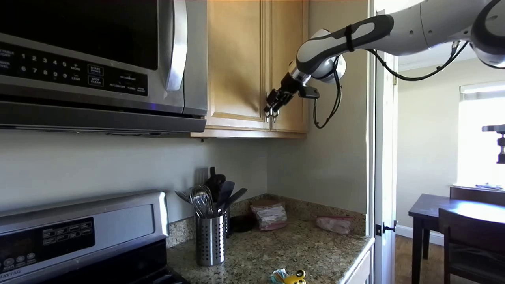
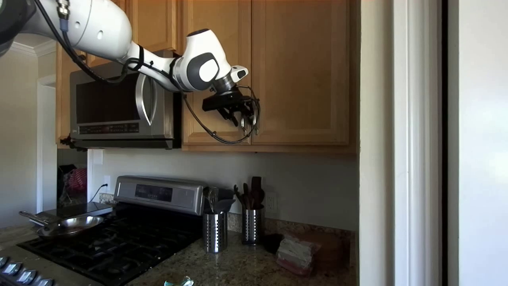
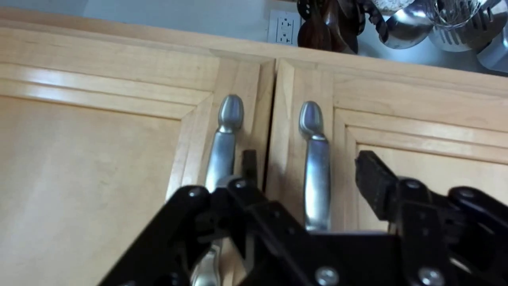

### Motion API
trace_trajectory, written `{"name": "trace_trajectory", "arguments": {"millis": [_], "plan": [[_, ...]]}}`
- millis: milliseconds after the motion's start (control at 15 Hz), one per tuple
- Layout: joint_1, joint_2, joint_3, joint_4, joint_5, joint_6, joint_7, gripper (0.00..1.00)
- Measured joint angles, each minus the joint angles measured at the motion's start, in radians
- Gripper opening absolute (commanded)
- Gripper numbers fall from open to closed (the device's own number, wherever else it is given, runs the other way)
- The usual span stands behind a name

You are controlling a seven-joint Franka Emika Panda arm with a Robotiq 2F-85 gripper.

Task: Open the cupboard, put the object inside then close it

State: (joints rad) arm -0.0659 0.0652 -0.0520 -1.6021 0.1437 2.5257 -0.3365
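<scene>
The cupboard, light wood with two panelled doors, shows in both exterior views [image 1: 236, 59] [image 2: 301, 75]; its doors are closed and the inside is hidden. In the wrist view, two silver handles flank the seam: a left handle [image 3: 222, 155] and a right handle [image 3: 317, 178]. My gripper [image 3: 306, 159] is open, one finger [image 3: 249, 165] between the handles and the other finger [image 3: 373, 184] beyond the right handle. That handle lies between the fingers with space on both sides. Which thing is the object I cannot tell; a yellow item [image 1: 295, 277] lies on the counter.
A steel microwave [image 1: 177, 47] adjoins the cupboard above the stove [image 2: 158, 194]. Below, the granite counter [image 1: 252, 252] holds utensil canisters [image 2: 214, 234] [image 2: 252, 228], bagged items [image 1: 270, 215] and a blue-white wrapper [image 1: 279, 275]. A side wall [image 1: 335, 157] stands close beside the cupboard.
</scene>
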Motion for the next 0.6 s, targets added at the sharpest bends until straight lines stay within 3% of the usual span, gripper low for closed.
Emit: {"name": "trace_trajectory", "arguments": {"millis": [600], "plan": [[-0.016, -0.132, -0.028, -0.113, -0.028, -0.033, 0.052, 0.99]]}}
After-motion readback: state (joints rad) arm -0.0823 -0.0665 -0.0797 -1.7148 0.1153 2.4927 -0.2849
